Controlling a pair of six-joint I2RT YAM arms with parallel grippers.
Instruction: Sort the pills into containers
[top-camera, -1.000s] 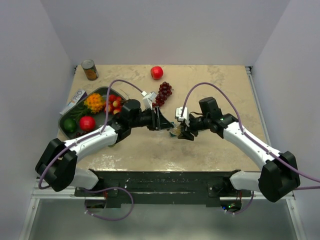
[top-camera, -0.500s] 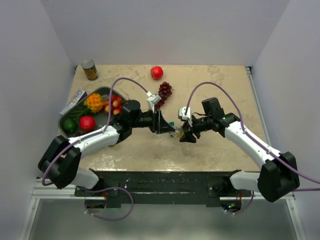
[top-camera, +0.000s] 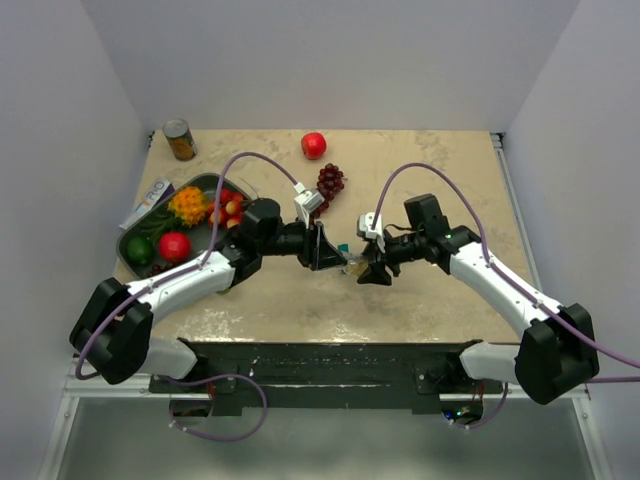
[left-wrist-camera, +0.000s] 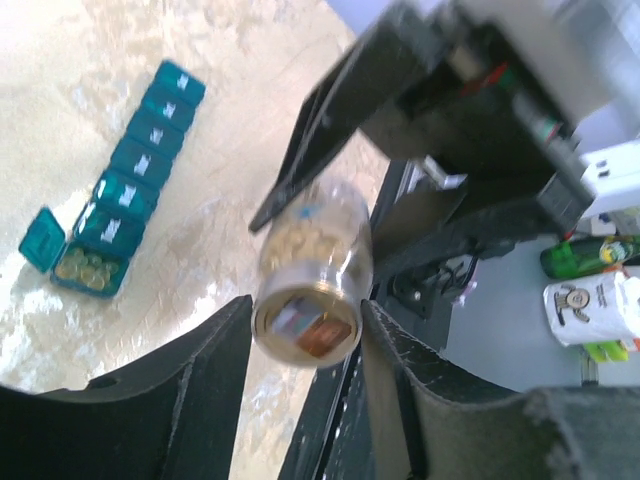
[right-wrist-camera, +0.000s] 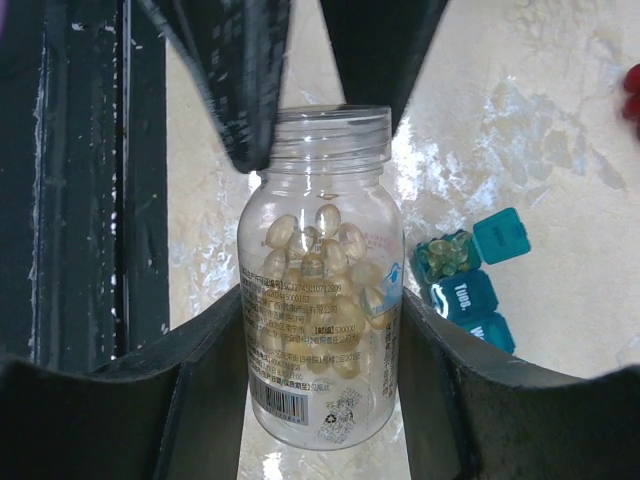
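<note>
Well, the right tool (right-wrist-camera: 320, 305) pinches a clear bottle (right-wrist-camera: 322, 280) of yellow pills (right-wrist-camera: 300, 235) — its label print is too small to read. The left tool (left-wrist-camera: 305, 315) sits around the bottle's mouth; whether it squeezes, I cannot tell. The teal pill organiser (left-wrist-camera: 128, 180) lies near the table's (top-camera: 450, 180) middle, end lid up, more pills inside. The closed lids each bear a single white letter — these are blurry.

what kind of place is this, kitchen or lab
Likely a robot lab test cell: a table boxed by plain white walls, two arms bolted at its edge, staged props like the fruit tray, pill organiser and pill bottle.
</note>
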